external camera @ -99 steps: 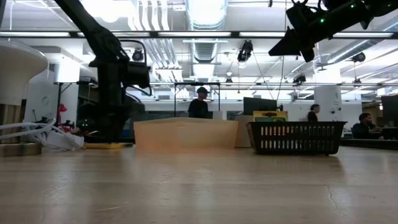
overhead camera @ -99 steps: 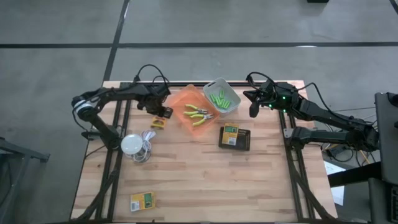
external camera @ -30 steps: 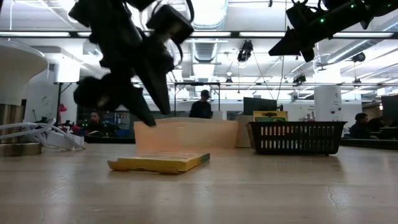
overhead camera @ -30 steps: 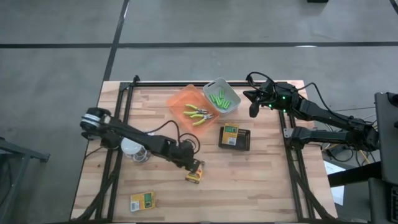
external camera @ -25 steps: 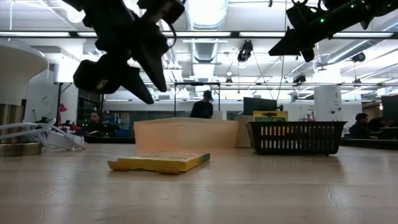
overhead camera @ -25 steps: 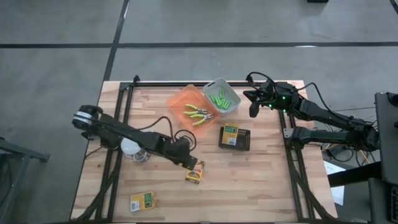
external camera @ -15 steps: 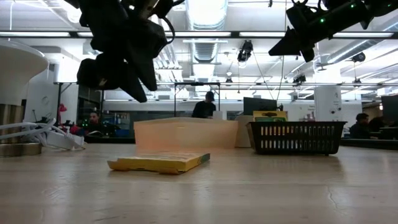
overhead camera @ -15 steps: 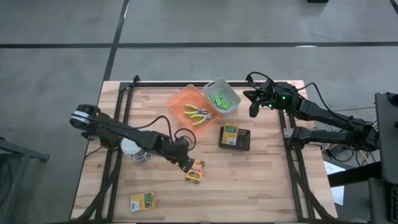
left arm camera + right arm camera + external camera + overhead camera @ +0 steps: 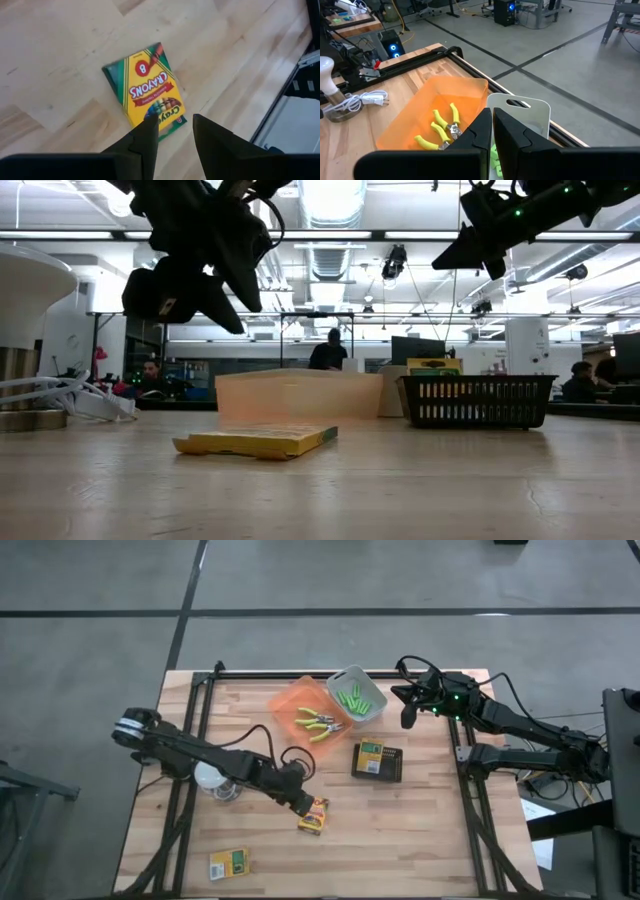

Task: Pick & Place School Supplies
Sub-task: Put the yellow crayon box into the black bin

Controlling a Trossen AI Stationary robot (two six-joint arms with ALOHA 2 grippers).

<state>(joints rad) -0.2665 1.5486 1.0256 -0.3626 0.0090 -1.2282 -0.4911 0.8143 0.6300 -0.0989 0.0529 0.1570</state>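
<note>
A yellow-and-green crayon box [image 9: 314, 816] lies flat on the wooden table [image 9: 430, 840], near its middle; it also shows in the left wrist view [image 9: 147, 92] and the low view [image 9: 258, 442]. My left gripper [image 9: 303, 804] hangs open just above and left of it [image 9: 175, 134], holding nothing [image 9: 243, 318]. My right gripper [image 9: 407, 721] waits shut in the air at the far right, beside the bins [image 9: 492, 125]. A second small box [image 9: 230, 863] lies at the near left. A larger box [image 9: 377, 760] lies right of centre.
An orange bin [image 9: 308, 708] holds yellow-handled pliers [image 9: 320, 723]. Beside it, a grey bin [image 9: 356, 697] holds lime-green markers. A white round thing with a coiled cable [image 9: 214, 776] sits under the left arm. People stand in the room behind the table.
My left gripper has risen away from the crayon box, having moved toward the table's middle and near side and turned; its fingers stay apart. The box lies still on the table.
</note>
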